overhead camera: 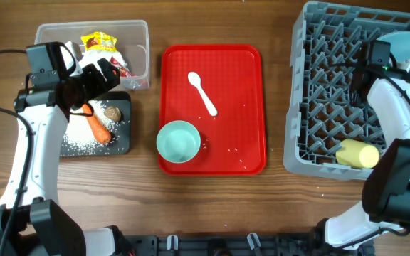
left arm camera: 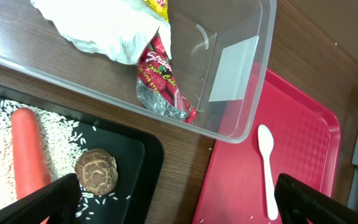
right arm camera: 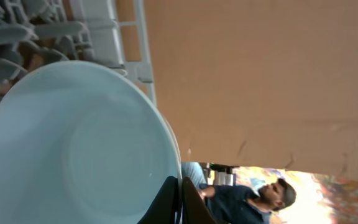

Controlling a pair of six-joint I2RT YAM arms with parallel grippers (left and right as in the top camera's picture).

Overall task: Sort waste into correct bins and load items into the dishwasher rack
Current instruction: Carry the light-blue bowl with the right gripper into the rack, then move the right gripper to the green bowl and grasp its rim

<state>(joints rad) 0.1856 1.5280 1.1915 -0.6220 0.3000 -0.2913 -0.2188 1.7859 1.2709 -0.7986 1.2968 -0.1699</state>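
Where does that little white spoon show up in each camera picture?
Overhead: white spoon lies upper middle on the red tray.
Left wrist: spoon at lower right, on the same tray.
Right wrist: not in it.
Shared landmark: the red tray, overhead and left wrist only.

Wooden table (overhead camera: pixel 280 206), brown grain. Directly on it, left side: clear tub (overhead camera: pixel 91 24) and black tray (overhead camera: pixel 122 148), just beside each other. Centre: flat red tray (overhead camera: pixel 240 92); right: grey dishwasher rack (overhead camera: pixel 312 107).

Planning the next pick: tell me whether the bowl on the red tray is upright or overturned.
Upright. The light blue bowl sits mouth up on the red tray; the overhead view looks into its hollow.
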